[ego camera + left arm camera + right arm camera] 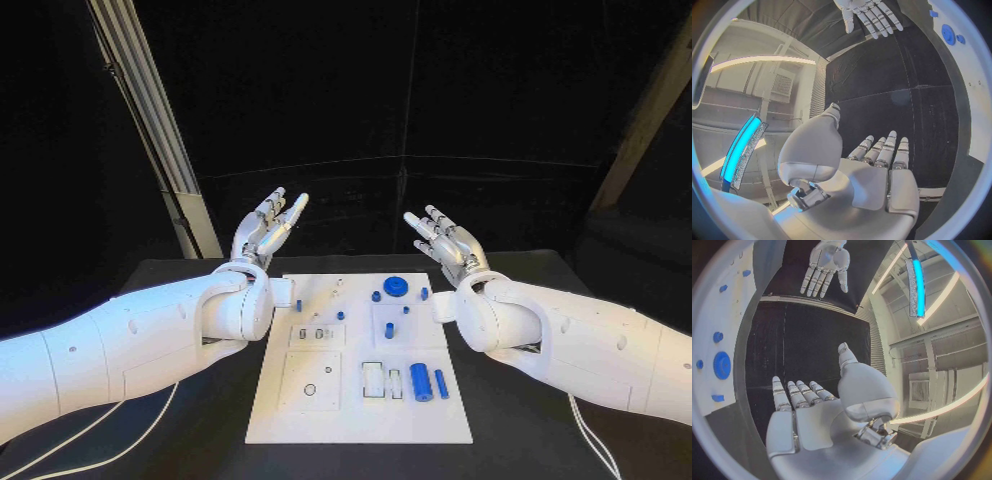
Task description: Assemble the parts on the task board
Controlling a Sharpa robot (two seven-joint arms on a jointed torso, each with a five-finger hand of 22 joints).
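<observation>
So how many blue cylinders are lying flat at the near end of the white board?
2. The thick cylinder lies near the board's front right part, and the thin cylinder lies just right of it, roughly parallel. Smaller blue parts farther back may hide others.

Task board, lower centre of the head view: white, matt, smooth, looks like plastic. Parts on it, e.g. round knob and cylinder: blue, smooth plastic look, slight sheen. Table: black, matt. Left hand and right hand: white to light grey, plastic look, satin. Arm shells: white, glossy, smooth plastic look.
</observation>
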